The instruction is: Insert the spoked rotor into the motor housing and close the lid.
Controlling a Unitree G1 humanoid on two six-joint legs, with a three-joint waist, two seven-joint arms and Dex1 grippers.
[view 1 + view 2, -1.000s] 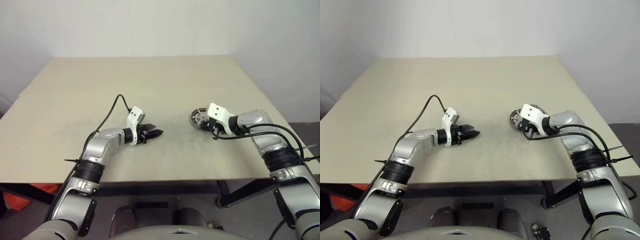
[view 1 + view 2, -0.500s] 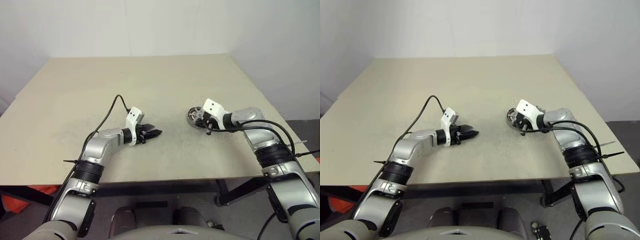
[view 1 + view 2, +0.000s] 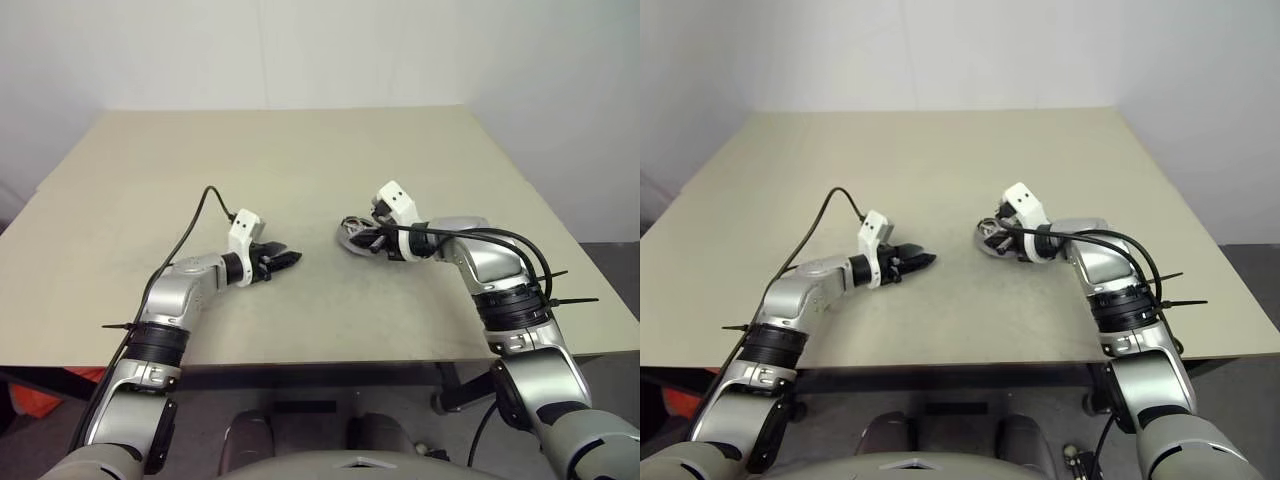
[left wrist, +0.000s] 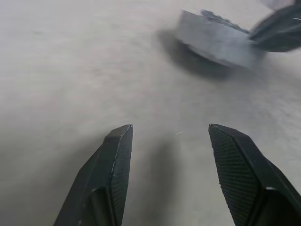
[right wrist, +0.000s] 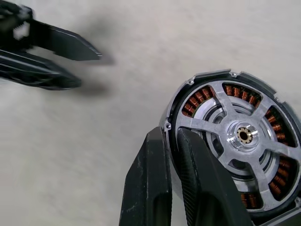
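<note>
The motor housing [image 5: 235, 141] is a round dark ring with copper windings behind a silver spoked face and hub. It is at mid-table [image 3: 352, 234], tilted with one side off the surface [image 4: 216, 40]. My right gripper [image 5: 170, 134] is shut on its rim, one finger outside and one just inside [image 3: 372, 240]. I cannot tell whether the spoked face is the spoked rotor seated in it. The lid is out of view. My left gripper [image 3: 290, 258] hovers low over the table to the housing's left, open and holding nothing [image 4: 170, 127].
The beige table [image 3: 300, 160] stretches far behind and to both sides of the grippers. Its front edge [image 3: 320, 358] runs close below the arms. A black cable [image 3: 205, 205] loops up from the left wrist.
My right gripper has rolled and swung left toward the table's middle, carrying the housing with it. My left gripper has drawn back a little to the left, still open.
</note>
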